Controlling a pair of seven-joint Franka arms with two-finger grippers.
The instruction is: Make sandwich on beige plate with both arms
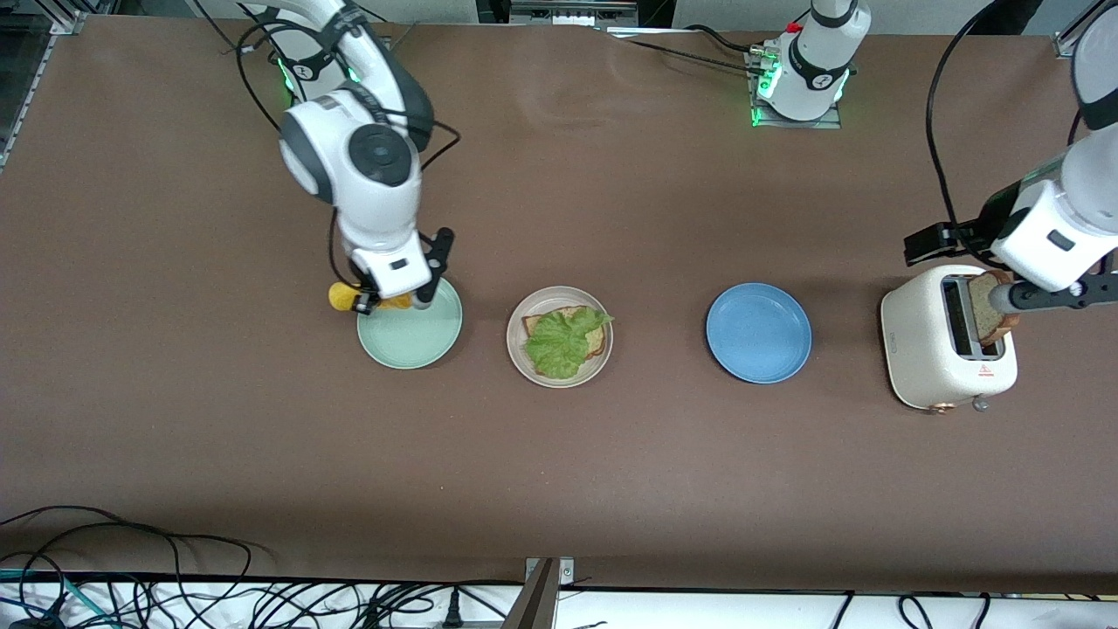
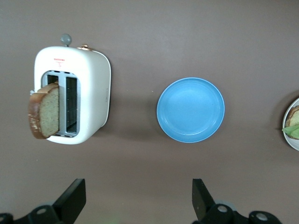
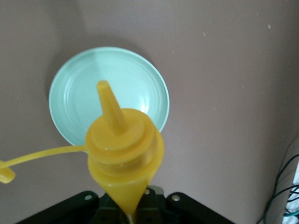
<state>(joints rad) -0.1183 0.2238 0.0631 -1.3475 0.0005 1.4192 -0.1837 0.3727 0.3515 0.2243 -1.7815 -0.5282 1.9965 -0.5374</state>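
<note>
Holding a yellow squeeze bottle (image 3: 124,144) up in the air with the right gripper (image 1: 371,301), jaws clamped together on the bottle's body, over the rim of the mint-green plate (image 1: 410,336) toward the right arm's end of the brown table (image 1: 611,480). Showing the bottle's pointed nozzle bare against that plate in the right wrist view, with the cap hanging off to one side on its thin yellow strap. Lying half built on the beige plate (image 1: 517,349), just beside the mint-green plate and near the middle of the table: one brown bread slice (image 1: 534,323) flat on the plate and a ruffled green lettuce leaf (image 1: 563,341) spread on top of it, covering most of the slice and leaving one crusted corner showing. Sitting bare between the beige plate and the toaster (image 1: 939,349), well apart from both: a blue plate (image 1: 758,332). Standing at the left arm's end of the table, that cream-white toaster, with a second bread slice (image 2: 46,112) sticking up out of one of its two slots and leaning outward over the toaster's edge. Hanging in the air near the toaster, the left gripper (image 2: 136,198), jaws spread wide apart and gripping nothing, both black fingers (image 2: 72,196) showing at the edge of the left wrist view with bare table between them.
</note>
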